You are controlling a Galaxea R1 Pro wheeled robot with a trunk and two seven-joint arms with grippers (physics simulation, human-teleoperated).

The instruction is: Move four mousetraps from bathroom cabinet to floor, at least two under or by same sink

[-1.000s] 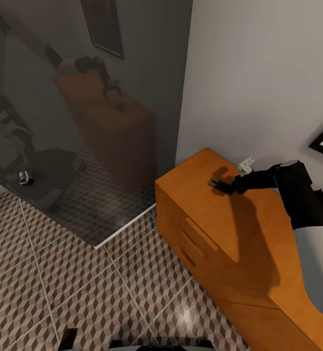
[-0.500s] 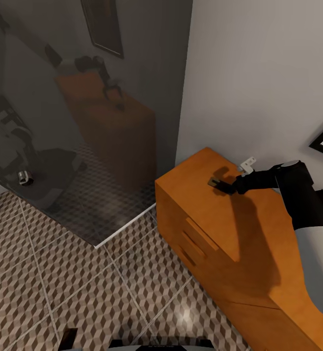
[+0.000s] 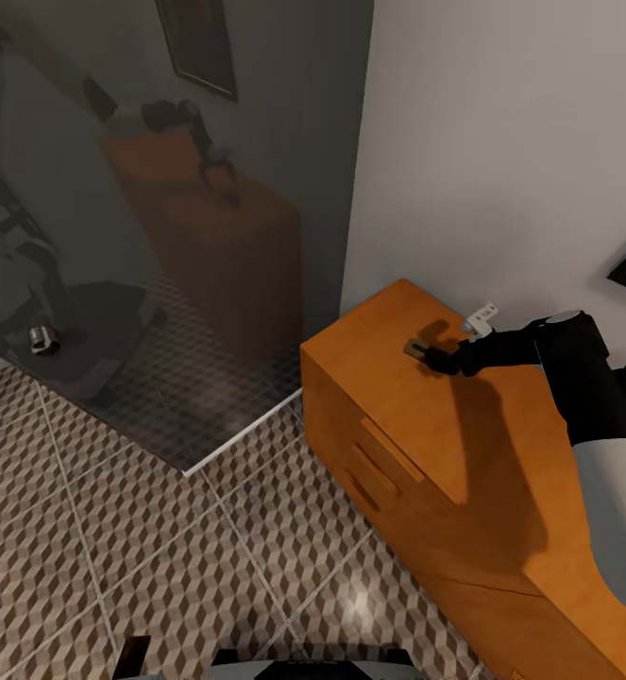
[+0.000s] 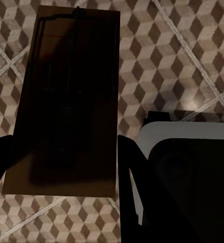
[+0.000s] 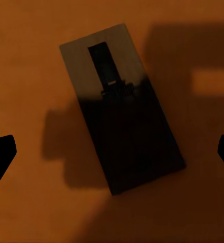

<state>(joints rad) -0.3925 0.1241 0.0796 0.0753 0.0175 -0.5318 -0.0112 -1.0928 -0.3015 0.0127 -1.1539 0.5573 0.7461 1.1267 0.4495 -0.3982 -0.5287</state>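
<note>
The right gripper [image 3: 426,356] hovered over the far end of the orange-brown cabinet [image 3: 482,472], close to the grey wall [image 3: 501,142]. Its fingers were spread wide, with a mousetrap [image 5: 122,107] lying flat on the cabinet top between them and touching neither fingertip [image 5: 0,154]. That mousetrap [image 3: 414,348] sat near the cabinet's far corner, and its board lay at a slant to the gripper's opening. A pale bracket on the arm's wrist stuck out towards the wall.

The left gripper [image 4: 61,152] pinched another mousetrap [image 4: 71,101] by its long edges, one dark finger [image 4: 135,167] pressed to one side and the other to the opposite side. The board hung above the cube-patterned floor [image 4: 183,55], its wire frame facing the camera.

A dark glass panel [image 3: 161,236] stood to the cabinet's left, mirroring the cabinet and arm.
</note>
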